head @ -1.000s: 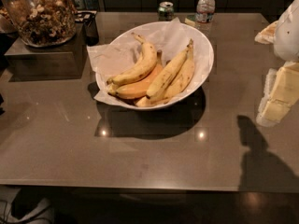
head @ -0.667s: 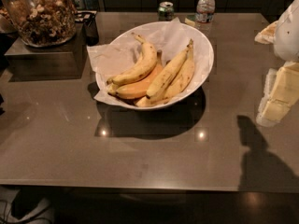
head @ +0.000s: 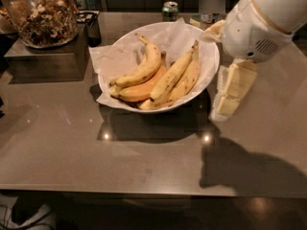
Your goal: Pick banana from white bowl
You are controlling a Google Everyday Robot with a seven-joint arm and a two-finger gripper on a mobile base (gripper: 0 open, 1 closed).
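Note:
The white bowl (head: 211, 66), lined with crumpled white paper, stands mid-table and holds several bananas. The banana (head: 171, 75), freckled, fairly straight and dark-tipped, lies diagonally in the bowl's right half. A strongly curved yellow banana (head: 143, 70) lies to its left. An orange-toned banana (head: 136, 92) lies under them. My gripper (head: 221, 110) hangs from the white arm (head: 256, 23) just outside the bowl's right rim, pointing down at the tabletop. It is empty and apart from the bananas.
A glass jar of mixed nuts (head: 42, 14) stands on a dark box (head: 45, 61) at the back left. A drink can (head: 170, 9) stands behind the bowl, and a bottle (head: 209, 17) is partly hidden by the arm. The brown table (head: 96, 147) ends at a near edge low in the view.
My arm and gripper have moved left from the table's right side to just beside the bowl's right rim. The bowl and bananas have not moved.

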